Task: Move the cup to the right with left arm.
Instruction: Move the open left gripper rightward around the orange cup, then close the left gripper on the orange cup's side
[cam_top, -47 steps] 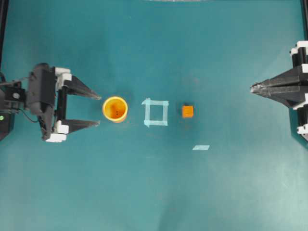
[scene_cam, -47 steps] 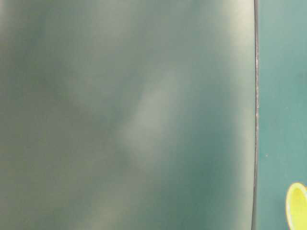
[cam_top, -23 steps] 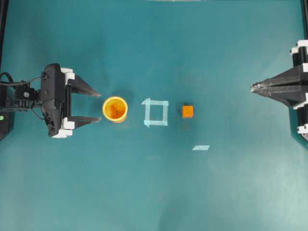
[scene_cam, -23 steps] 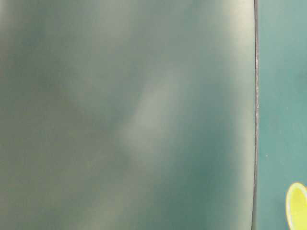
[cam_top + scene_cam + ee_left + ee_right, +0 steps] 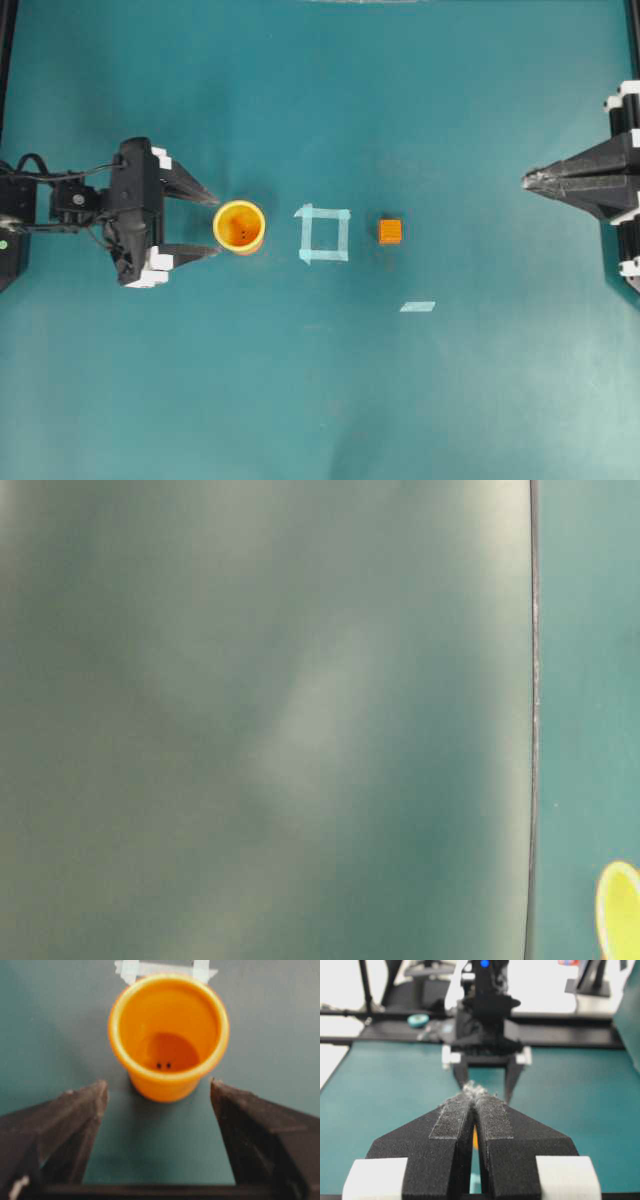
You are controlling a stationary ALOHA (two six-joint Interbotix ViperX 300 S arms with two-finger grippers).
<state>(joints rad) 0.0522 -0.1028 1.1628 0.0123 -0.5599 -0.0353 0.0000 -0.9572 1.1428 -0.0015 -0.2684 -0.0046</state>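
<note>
Standing upright, round orange-yellow cup [image 5: 169, 1035], paler rim, darker inside, left gripper [image 5: 209, 223] spread wide, right gripper [image 5: 527, 181] clenched

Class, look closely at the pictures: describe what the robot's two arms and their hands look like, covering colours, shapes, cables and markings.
Both are black. The left hand has two tapering wedge fingers, white blocks at their bases, and loose black cables trailing behind it. The right hand has the same pointed black fingers and white blocks; its wrist view shows frayed, greyish grip strips on the fingers' inner faces.
</note>
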